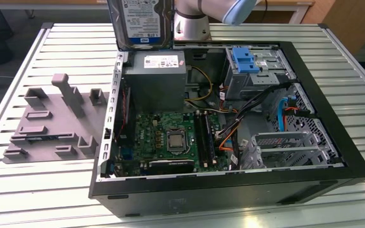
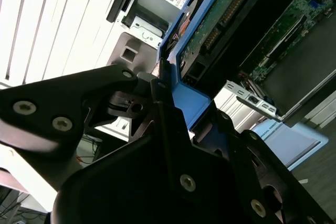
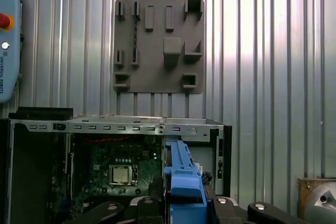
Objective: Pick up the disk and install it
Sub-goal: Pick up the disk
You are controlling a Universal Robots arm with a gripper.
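Pinching disk by blue bracket, tool holds it upright (w/ white-blue label) over PC case.

This looks like a robot lab or a workshop, not a home. The counter is made of long metal slats, like a work bench for machines. A grey and blue robot arm stands at its far side in the exterior view. A computer lies on the counter with its side off, so its green board and wires show. Beside it, on the exterior view's left, lies a grey block with shaped slots for holding parts. The first wrist view shows a control box with a red button. Plain wooden furniture stands behind the counter.
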